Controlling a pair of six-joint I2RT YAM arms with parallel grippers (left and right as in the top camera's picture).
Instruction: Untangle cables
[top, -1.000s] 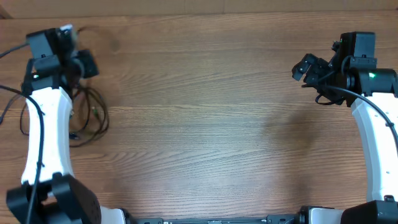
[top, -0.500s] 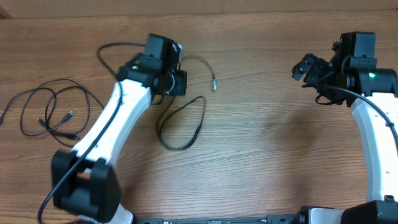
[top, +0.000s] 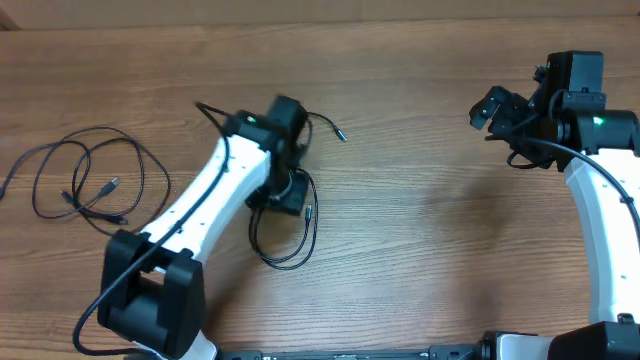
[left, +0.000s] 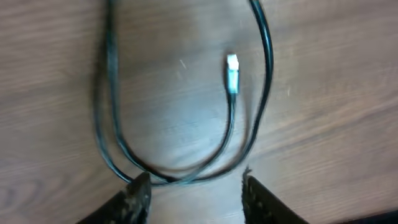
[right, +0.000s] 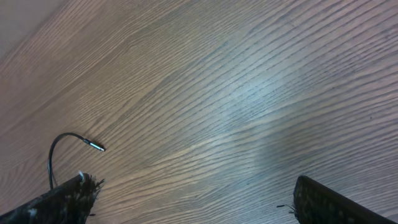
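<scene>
We see the left jaws near the middle of the frame, spread apart over a looped cable (left: 109, 74) that lies flat on the counter (top: 400, 250). The other cables (top: 105, 187) lie at the far left. The right jaws, at the upper right, are spread wide too.

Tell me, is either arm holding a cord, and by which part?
Nothing is held. The left fingers stand apart over a cord loop lying on the table; the right fingers are open, empty.
</scene>
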